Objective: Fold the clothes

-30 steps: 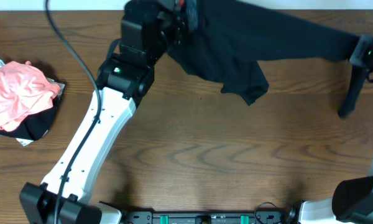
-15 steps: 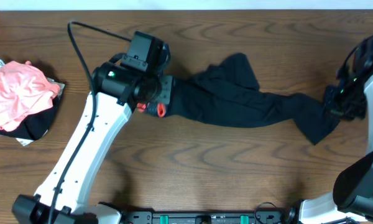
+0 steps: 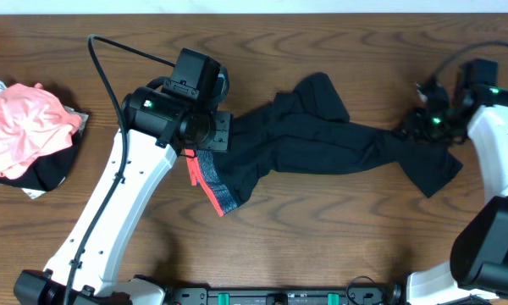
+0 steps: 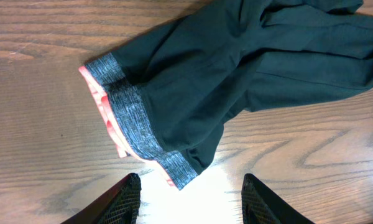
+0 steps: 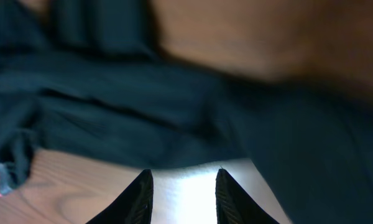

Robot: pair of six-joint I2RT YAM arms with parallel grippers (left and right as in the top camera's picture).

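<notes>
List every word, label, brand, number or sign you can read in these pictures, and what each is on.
None readable in any view. The leggings and their grey waistband show no print or tag; the pink garment is plain; the left arm's housing shows only a green light.

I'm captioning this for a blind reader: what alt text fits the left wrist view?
Black leggings lie rumpled on a wooden table, grey coral-edged waistband toward the camera. The left gripper hangs open above, holding nothing.
</notes>
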